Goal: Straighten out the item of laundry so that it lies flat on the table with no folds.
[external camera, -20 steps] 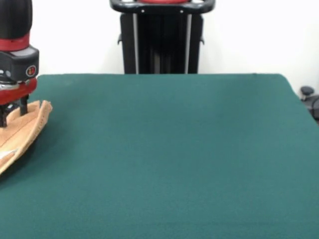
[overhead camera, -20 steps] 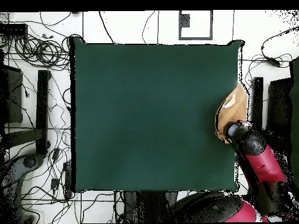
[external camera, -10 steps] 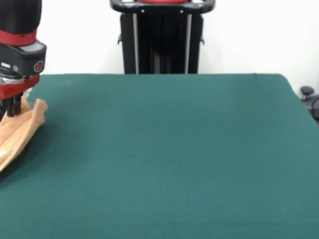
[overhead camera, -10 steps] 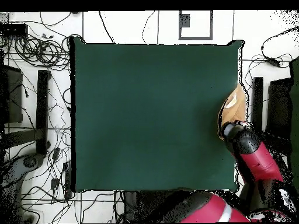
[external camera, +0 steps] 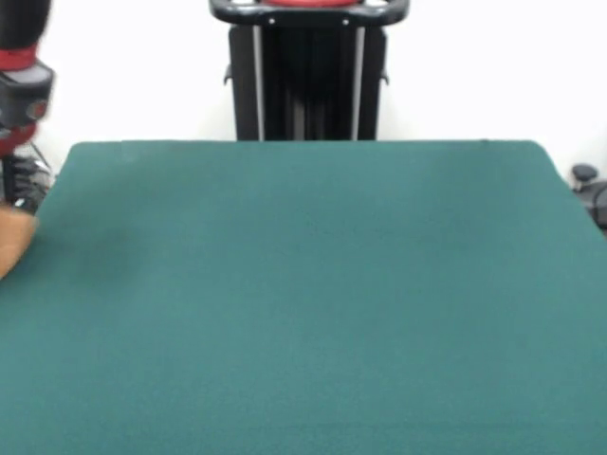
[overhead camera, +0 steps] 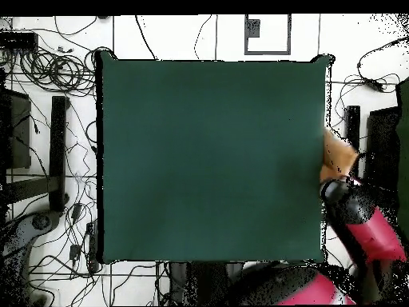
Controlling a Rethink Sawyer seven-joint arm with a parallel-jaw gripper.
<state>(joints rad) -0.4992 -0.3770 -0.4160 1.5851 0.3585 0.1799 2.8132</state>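
1. At the table's side edge, almost off it, the towel hangs from the gripper: the front view shows only a small tan-orange patch at the picture's left border, and the overhead view shows a small orange patch (overhead camera: 333, 153) just past the table's right edge, beside the arm.
2. Most of the cloth cannot be seen, so whether it is bunched cannot be told. No hem, band or label can be made out.
3. Right above that patch is the gripper (external camera: 21, 185), at the left border of the front view; from overhead the red and black arm (overhead camera: 359, 224) reaches up to the same spot outside the table edge.
4. The jaws are closed on the cloth, though only part of the gripper's body is visible.
5. Across the rest of the table (external camera: 313, 294) the green cloth carries nothing.
6. Judged from this, the task is far from done: the towel is not spread on the table at all. It likely has to be brought back onto the green surface, then opened out and smoothed.
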